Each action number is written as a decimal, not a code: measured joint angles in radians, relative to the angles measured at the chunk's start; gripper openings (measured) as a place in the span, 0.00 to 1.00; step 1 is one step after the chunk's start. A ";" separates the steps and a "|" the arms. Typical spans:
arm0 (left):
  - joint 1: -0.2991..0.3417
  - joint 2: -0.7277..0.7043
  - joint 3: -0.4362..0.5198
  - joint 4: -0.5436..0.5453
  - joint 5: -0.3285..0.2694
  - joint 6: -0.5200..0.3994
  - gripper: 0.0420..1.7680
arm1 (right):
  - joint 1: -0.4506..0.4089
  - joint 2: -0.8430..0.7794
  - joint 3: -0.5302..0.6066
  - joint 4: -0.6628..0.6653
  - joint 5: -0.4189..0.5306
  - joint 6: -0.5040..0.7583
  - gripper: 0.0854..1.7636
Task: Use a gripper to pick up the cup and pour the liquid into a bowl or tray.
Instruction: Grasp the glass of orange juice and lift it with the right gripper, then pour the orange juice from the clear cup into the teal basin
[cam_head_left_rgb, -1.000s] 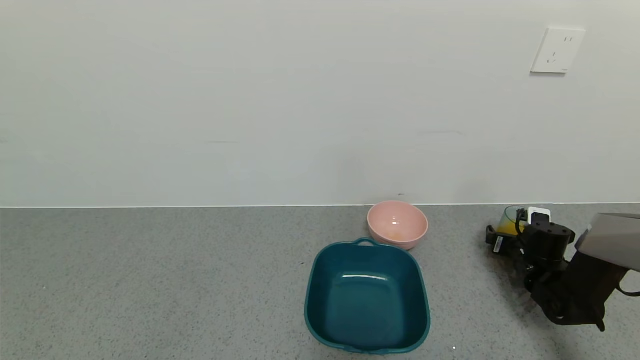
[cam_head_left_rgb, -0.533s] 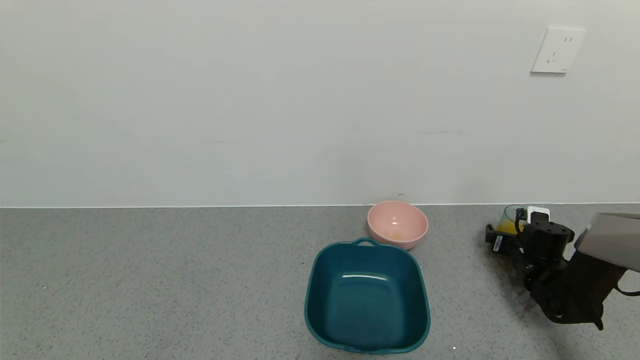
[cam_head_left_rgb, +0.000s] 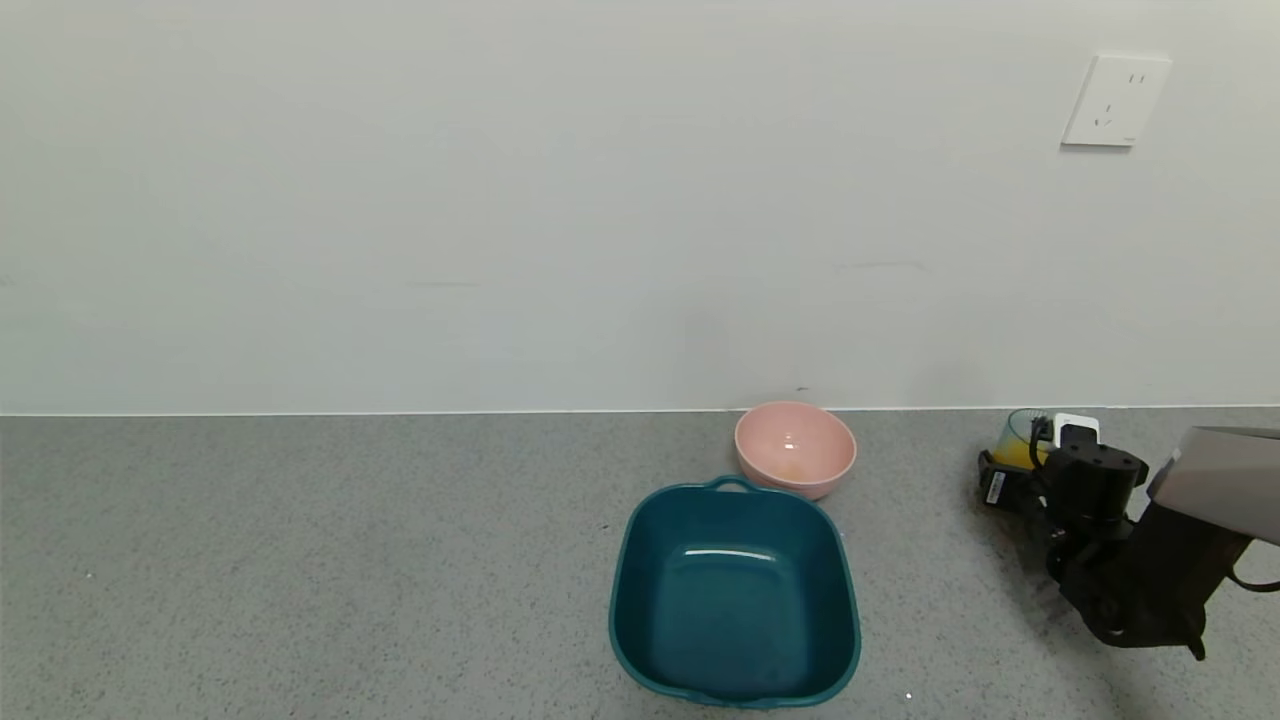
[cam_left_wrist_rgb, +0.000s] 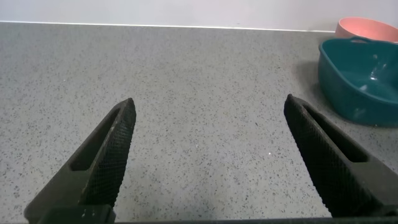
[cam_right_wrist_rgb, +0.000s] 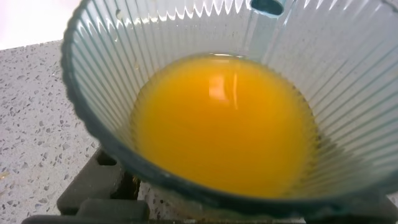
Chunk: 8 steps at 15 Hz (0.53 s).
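The cup (cam_head_left_rgb: 1014, 436), a pale blue-green ribbed tumbler, stands on the grey counter at the far right near the wall. It holds yellow-orange liquid (cam_right_wrist_rgb: 224, 124). My right gripper (cam_head_left_rgb: 1028, 470) reaches around the cup, and its near finger (cam_head_left_rgb: 993, 487) presses on the cup's side. The far finger is hidden. In the right wrist view the cup (cam_right_wrist_rgb: 348, 74) fills the picture, with one finger (cam_right_wrist_rgb: 93, 190) at its base. The dark teal basin (cam_head_left_rgb: 735, 495) sits empty in the middle of the counter. My left gripper (cam_left_wrist_rgb: 208, 109) is open over bare counter, out of the head view.
A round pink bowl (cam_head_left_rgb: 795, 450) stands just behind the basin, touching its far rim. The wall runs along the back of the counter, close behind the cup. Basin (cam_left_wrist_rgb: 357, 87) and pink bowl (cam_left_wrist_rgb: 367, 28) also show in the left wrist view.
The right gripper's near finger has moved inward against the cup. The cup, basin and bowl have not moved.
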 joint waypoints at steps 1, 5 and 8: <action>0.000 0.000 0.000 0.000 0.000 0.000 0.97 | 0.000 0.000 0.000 -0.001 0.000 -0.003 0.77; 0.000 0.000 0.000 0.000 0.000 0.000 0.97 | 0.001 -0.002 0.002 -0.001 0.003 -0.005 0.77; 0.000 0.000 0.000 0.000 0.000 0.000 0.97 | 0.001 -0.006 0.006 0.000 0.003 -0.004 0.77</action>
